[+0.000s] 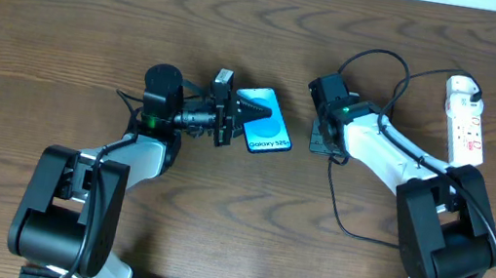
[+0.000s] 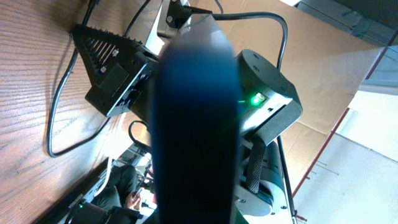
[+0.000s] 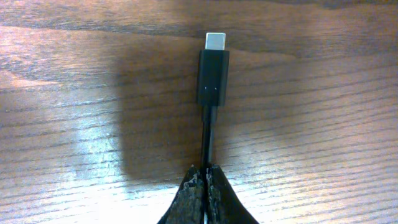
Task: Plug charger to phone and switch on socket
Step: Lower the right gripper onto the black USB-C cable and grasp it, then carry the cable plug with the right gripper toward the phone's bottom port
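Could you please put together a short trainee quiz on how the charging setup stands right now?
1. Fill in: the socket lies on the robot's ___ side of the table.
2. True or false: the charger is already plugged into the phone.
3. What does the right gripper hold in its jaws? A the phone; B the charger's cable, just behind the connector; C the socket.

Key: 1 right; 2 false, as the connector tip is bare above the wood; 3 B.
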